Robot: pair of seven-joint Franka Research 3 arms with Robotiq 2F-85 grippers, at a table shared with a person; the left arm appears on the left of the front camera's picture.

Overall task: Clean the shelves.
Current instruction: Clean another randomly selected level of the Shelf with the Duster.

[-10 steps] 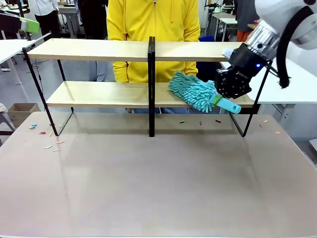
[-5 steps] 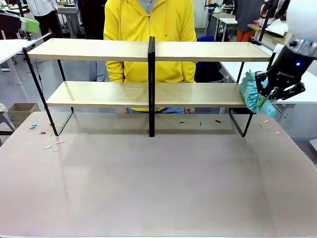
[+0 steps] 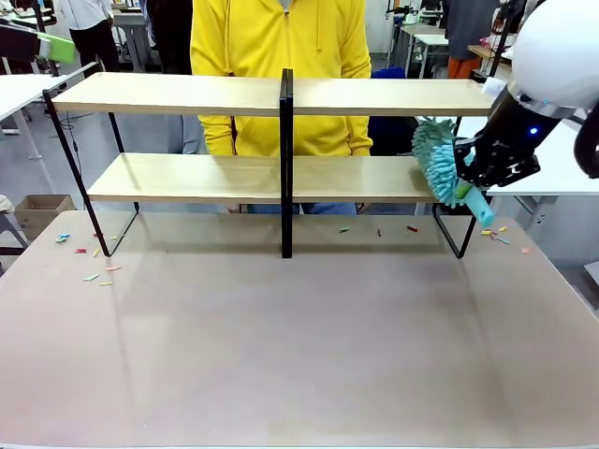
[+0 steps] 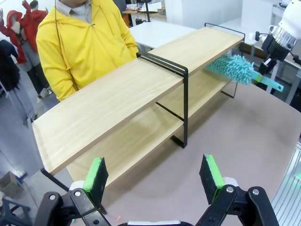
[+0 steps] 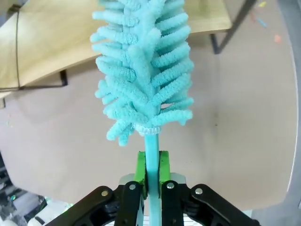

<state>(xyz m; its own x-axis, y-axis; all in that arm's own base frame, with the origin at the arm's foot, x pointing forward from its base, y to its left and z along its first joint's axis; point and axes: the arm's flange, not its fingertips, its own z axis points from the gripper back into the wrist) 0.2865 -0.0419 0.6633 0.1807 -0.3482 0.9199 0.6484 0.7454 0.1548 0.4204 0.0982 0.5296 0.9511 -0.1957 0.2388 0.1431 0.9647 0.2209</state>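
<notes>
Front view first: the right gripper (image 3: 468, 178) sits at the right side of the frame, a little above mid-height, clamped tight on the handle of a teal duster (image 3: 438, 165), whose fluffy head points up and to the left and lies against the right end of the lower board. The shelves (image 3: 281, 176) stretch across the upper half of the frame, two light-wood boards in a black frame with a black upright in the middle, so the gripper is just off their right end. A person in a yellow hoodie (image 3: 281, 56) stands behind the rack at top centre, and small coloured scraps (image 3: 98, 271) dot the table (image 3: 299, 355) at the left and below the rack's right end. Over to the left wrist view: the left gripper (image 4: 154, 176) is at the bottom edge with its green pads (image 4: 96, 173) spread wide apart, nothing between them; the shelves (image 4: 117, 108) run diagonally from lower left to upper right, well beyond the fingers, and the duster (image 4: 233, 68) shows at the far end, upper right. Right wrist view now: the green pads (image 5: 139, 167) pinch the thin teal handle at bottom centre, the duster head (image 5: 143, 70) rises up the middle of the frame, and the shelf boards (image 5: 51, 42) lie behind it across the top, from upper left to upper right.
</notes>
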